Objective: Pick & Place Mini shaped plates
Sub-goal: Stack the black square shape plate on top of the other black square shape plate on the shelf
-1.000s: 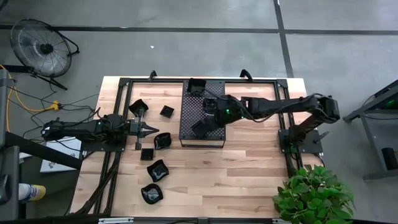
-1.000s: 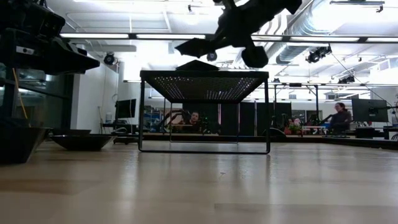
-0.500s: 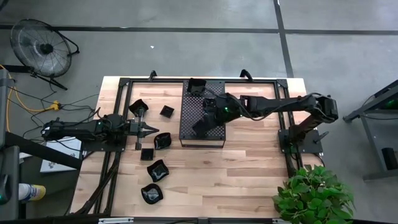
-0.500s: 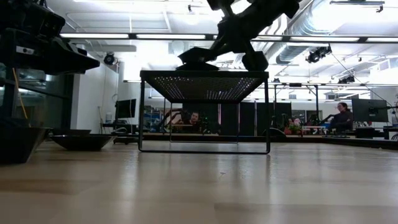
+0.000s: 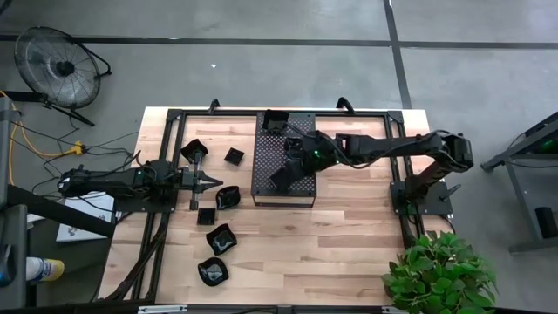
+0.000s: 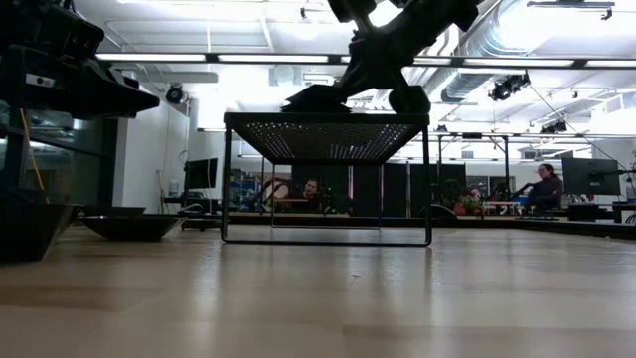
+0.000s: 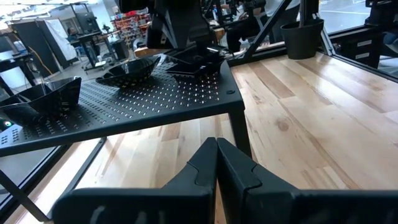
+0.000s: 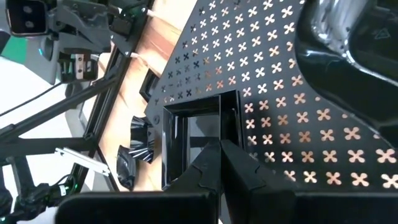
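Here the right pincer (image 8: 219,149), clamped on a square plate (image 8: 186,140), holds it flat over the perforated tray (image 8: 261,81); left pincer (image 7: 216,155) together, waiting.

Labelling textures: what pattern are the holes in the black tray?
Small cross-shaped cutouts in regular rows across the black tray; clearest in the right wrist view.

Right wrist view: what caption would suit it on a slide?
Right gripper, shut on a square plate, sets it on the perforated tray.
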You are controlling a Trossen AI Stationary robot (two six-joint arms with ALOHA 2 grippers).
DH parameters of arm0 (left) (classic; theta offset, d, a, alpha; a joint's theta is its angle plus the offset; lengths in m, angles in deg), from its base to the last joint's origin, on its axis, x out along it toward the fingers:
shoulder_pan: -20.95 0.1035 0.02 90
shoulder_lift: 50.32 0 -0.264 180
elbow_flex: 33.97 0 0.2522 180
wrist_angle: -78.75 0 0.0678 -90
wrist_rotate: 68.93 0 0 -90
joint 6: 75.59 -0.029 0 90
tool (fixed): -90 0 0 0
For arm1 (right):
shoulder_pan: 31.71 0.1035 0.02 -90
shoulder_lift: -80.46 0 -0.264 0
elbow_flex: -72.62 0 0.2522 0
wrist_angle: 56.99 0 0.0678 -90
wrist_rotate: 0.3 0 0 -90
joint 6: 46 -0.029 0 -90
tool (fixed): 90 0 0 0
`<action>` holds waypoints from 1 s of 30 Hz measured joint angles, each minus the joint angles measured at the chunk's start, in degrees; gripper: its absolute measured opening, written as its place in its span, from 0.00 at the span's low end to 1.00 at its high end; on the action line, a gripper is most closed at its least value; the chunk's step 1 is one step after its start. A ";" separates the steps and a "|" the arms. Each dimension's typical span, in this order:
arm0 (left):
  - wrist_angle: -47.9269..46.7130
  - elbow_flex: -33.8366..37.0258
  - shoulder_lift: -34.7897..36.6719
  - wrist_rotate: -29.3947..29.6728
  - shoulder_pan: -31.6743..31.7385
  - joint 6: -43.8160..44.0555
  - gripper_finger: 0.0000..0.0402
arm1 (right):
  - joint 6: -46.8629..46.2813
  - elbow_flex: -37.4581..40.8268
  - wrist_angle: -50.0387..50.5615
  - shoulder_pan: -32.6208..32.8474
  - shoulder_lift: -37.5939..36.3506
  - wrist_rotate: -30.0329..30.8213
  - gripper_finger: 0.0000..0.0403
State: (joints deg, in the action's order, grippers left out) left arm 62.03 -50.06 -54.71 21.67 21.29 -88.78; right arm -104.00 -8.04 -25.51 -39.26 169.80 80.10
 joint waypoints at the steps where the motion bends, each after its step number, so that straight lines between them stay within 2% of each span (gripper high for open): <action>1: 0.00 0.00 -0.01 0.00 0.02 0.02 0.00 | 0.22 0.00 0.02 0.02 0.00 0.00 0.00; 8: 0.00 0.00 -0.02 0.00 0.02 0.00 0.00 | 0.42 0.00 0.02 0.02 0.00 0.30 0.02; 22: 0.00 0.00 -0.01 0.00 0.00 0.00 0.00 | 1.49 0.00 0.00 0.02 0.00 1.46 0.17; 30: 0.00 0.00 0.00 0.00 0.00 0.01 0.00 | 2.59 0.00 -0.16 -0.07 -1.00 1.53 0.22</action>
State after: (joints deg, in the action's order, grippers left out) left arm 62.03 -50.06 -54.70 21.67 21.29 -88.76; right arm -101.42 -8.04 -25.67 -39.33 168.80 81.63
